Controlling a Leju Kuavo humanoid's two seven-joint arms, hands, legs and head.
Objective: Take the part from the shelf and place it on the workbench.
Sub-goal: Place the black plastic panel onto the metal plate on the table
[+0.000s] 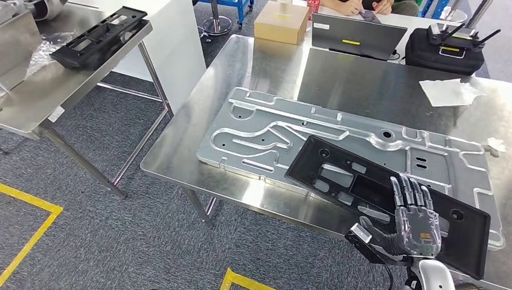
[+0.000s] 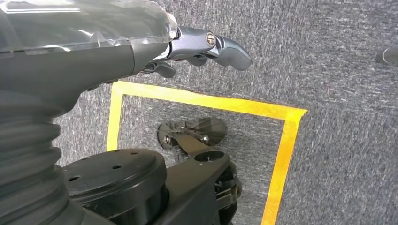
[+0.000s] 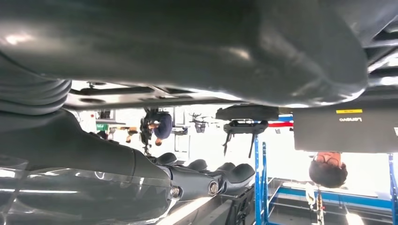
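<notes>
- Grey carpet with yellow floor tape (image 1: 27, 232) surrounds a stainless steel surface (image 1: 278, 66) that fills most of the head view; a second steel table (image 1: 36, 90) stands well apart at the upper left, carrying another black tray-like part (image 1: 99, 35).
- On the main surface lies a large machined aluminium plate (image 1: 265, 130), and the task's thing, a black plastic panel (image 1: 338, 175), lies flat across the plate's near right portion.
- That black plastic panel is long and rectangular, with its long axis running diagonally from the middle of the plate down toward the lower right corner of the head view, where its end reaches the near edge of the surface.
- Reaching in from the lower right, the right robot hand (image 1: 413, 220) is over the near end of the panel, fingers extended and raised above it, thumb out to the side by the panel's near edge. It is open and does not grip the panel.
- Hanging beside the body, the left robot hand (image 2: 206, 49) points at the carpet, fingers loosely curled with nothing in them, well apart from the panel.
- Judgement: the panel looks already set down, so the coming move is likely lifting the right robot hand away.
- Farther back sit an open laptop (image 1: 356, 36), a cardboard box (image 1: 281, 24) and a black case (image 1: 444, 51); a person's hands (image 1: 362, 6) rest at the far edge.
</notes>
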